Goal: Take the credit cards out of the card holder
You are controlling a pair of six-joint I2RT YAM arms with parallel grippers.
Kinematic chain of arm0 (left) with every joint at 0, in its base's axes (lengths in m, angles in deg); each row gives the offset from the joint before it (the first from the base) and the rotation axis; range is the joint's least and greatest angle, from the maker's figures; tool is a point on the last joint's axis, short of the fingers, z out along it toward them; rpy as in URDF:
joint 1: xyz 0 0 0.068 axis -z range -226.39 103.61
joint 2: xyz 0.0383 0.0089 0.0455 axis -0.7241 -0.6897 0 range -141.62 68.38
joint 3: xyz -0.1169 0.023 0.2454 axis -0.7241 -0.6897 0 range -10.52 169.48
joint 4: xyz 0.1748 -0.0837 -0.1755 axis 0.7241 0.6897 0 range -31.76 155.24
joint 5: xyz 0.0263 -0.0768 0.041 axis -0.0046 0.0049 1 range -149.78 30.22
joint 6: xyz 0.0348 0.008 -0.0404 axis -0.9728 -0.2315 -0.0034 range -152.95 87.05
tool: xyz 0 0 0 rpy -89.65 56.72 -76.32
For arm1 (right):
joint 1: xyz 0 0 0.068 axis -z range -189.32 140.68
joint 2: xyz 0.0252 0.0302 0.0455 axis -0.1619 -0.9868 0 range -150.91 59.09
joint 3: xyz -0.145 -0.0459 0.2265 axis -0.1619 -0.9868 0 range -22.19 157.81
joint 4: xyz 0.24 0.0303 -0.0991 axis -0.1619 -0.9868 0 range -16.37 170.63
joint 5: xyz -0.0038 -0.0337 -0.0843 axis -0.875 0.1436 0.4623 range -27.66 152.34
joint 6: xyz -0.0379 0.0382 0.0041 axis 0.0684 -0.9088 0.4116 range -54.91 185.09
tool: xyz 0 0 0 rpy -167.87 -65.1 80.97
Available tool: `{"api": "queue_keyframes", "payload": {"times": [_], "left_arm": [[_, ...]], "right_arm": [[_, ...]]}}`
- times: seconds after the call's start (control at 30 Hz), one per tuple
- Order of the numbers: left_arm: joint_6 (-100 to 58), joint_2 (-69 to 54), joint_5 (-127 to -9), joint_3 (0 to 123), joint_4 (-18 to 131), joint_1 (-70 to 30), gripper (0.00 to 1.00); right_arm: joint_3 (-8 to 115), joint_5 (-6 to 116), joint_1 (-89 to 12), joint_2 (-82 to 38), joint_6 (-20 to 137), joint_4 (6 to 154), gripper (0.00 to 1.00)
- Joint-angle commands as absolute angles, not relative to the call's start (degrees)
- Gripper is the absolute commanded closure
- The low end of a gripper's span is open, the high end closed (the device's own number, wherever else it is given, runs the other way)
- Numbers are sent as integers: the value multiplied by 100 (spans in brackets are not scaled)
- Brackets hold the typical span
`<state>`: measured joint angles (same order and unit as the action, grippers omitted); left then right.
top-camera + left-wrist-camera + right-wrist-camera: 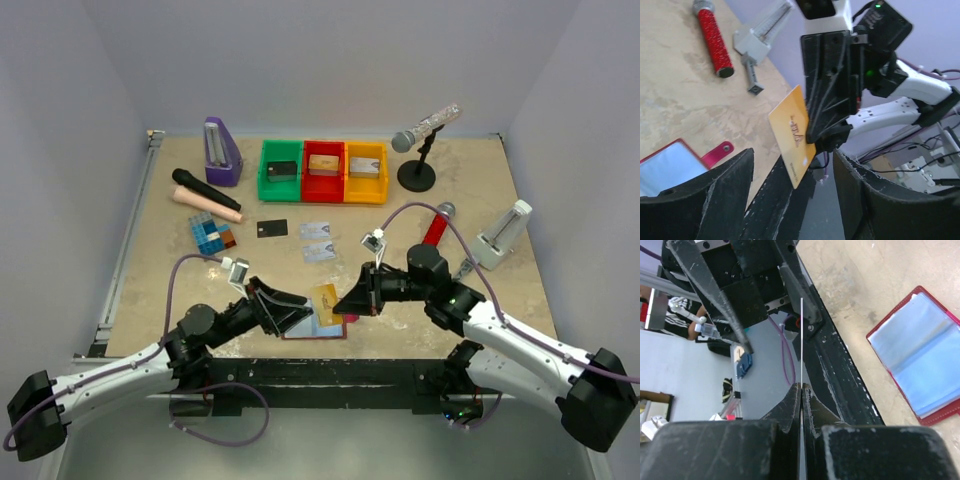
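The gold-orange credit card [325, 299] hangs in the air over the table's front edge, and my right gripper [345, 302] is shut on its right end. In the right wrist view that card [801, 335] shows edge-on, sticking out of the closed jaws [801, 389]. My left gripper [299, 308] stands open just left of the card, its fingers either side of the free end without touching it [792, 134]. The dark-red card holder [316, 330] lies open and flat below, with pale clear pockets [920, 352]. A black card [272, 228] and two silvery cards [314, 230] [318, 251] lie on the table.
Green, red and yellow bins [323, 172] with cards in them stand at the back. A purple metronome [222, 152], a black microphone [205, 190] and coloured blocks [212, 235] are at the left. A red microphone [437, 225], a white metronome [503, 235] and a microphone stand [418, 175] are at the right.
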<state>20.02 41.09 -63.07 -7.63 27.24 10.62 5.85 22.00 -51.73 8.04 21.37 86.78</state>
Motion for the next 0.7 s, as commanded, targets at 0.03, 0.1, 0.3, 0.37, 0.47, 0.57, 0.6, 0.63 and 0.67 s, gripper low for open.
{"api": "queue_keyframes", "payload": {"times": [0.03, 0.1, 0.3, 0.37, 0.47, 0.57, 0.6, 0.63, 0.67], "left_arm": [[1882, 3832, -6830, -894, 1465, 1047, 33], [1882, 3718, -6865, -929, 1351, 1047, 34], [1961, 3446, -6927, -973, 1061, 1047, 37], [1987, 3375, -6980, -982, 947, 1047, 41], [1987, 3270, -7181, -982, 771, 1047, 59], [2005, 3243, -7252, -1000, 709, 1047, 74], [1996, 3261, -7252, -1034, 700, 1047, 79], [2005, 3287, -7252, -1052, 674, 1047, 84], [2014, 3322, -7244, -1052, 656, 1047, 90]], "right_arm": [[585, 1945, -5273, 732, 1658, 9653, 100], [603, 1936, -5309, 715, 1588, 9741, 100], [638, 1962, -5405, 601, 1447, 9952, 100], [673, 1980, -5467, 557, 1438, 9979, 100], [691, 1998, -5528, 504, 1438, 9988, 100], [717, 2006, -5546, 504, 1481, 9927, 100], [726, 1998, -5546, 512, 1516, 9874, 100], [726, 1945, -5555, 521, 1526, 9856, 100], [735, 1901, -5555, 530, 1543, 9830, 100]]}}
